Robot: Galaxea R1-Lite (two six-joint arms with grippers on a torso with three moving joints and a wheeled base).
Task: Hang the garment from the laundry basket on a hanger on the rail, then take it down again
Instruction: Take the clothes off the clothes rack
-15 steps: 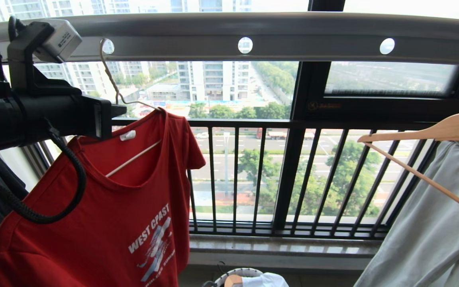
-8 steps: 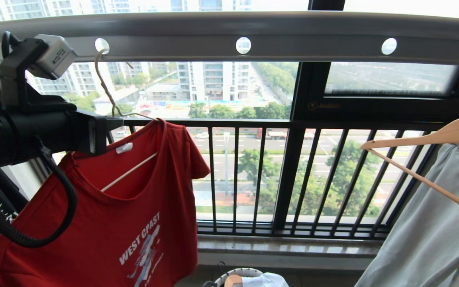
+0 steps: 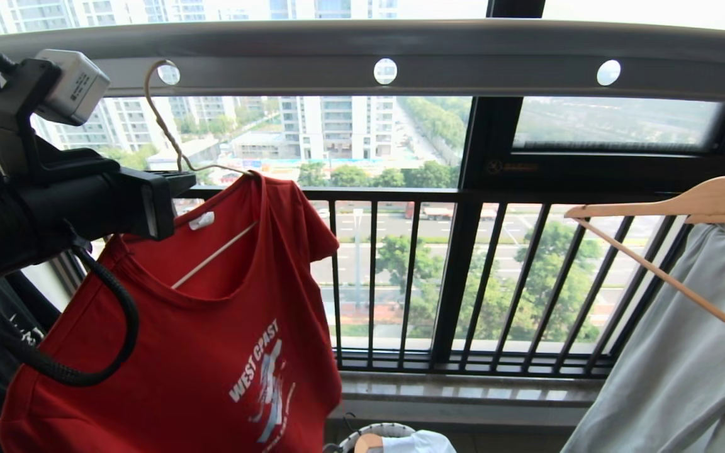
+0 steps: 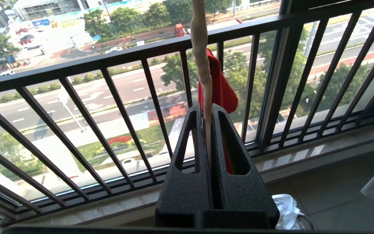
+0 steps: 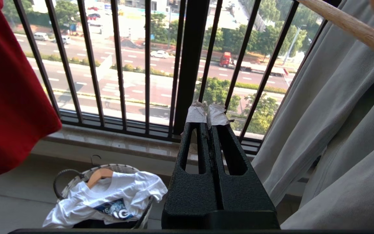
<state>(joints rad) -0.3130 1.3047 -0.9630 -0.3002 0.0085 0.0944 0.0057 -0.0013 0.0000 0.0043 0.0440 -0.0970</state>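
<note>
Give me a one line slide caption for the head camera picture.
Left gripper shut on the hanger, its hook at a hole in the rail, red T-shirt hanging from it.

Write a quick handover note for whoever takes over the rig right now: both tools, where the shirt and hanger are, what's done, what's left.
Left tool: shut on the hanger neck, up by the rail.
Right tool: shut, empty, well above the laundry basket.
Garment: on the hanger, whose hook sits at a rail hole.
Done: shirt put on the hanger and raised to the rail.
Left: cannot tell whether this is hanging or taking down; finish accordingly.
</note>
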